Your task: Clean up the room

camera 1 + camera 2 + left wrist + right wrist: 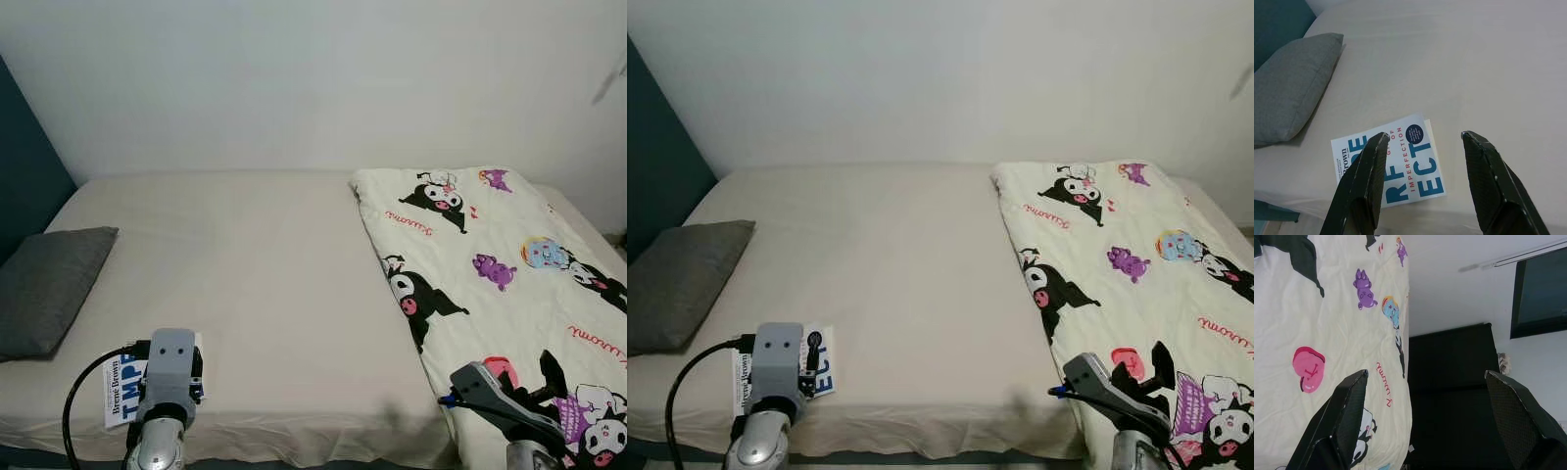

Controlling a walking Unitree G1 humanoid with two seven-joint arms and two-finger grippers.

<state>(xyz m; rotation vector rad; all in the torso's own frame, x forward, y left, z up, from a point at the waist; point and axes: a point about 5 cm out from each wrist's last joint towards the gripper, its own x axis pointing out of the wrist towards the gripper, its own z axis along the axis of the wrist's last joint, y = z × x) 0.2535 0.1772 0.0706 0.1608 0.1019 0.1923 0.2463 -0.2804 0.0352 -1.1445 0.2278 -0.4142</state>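
On the bed (284, 294), seen from the head camera, a white book (120, 384) with blue lettering is lying at the near edge beside a grey pillow (49, 289), under the left end effector (1422, 183). A cartoon-print blanket (490, 284) is covering the right side. Seen from the left wrist, the fingers are gaping wide, empty, above the book. Seen from the right wrist, the right end effector (1425, 423) is hanging open, empty, over the blanket's edge.

The two head views look forward and down over the bed (265, 294) from its near edge, both taking in the grey pillow (49, 286) and cartoon quilt (490, 284). The left wrist view looks down close on the book (1388, 164) beside that pillow; the right wrist view looks along the quilt's outer edge.
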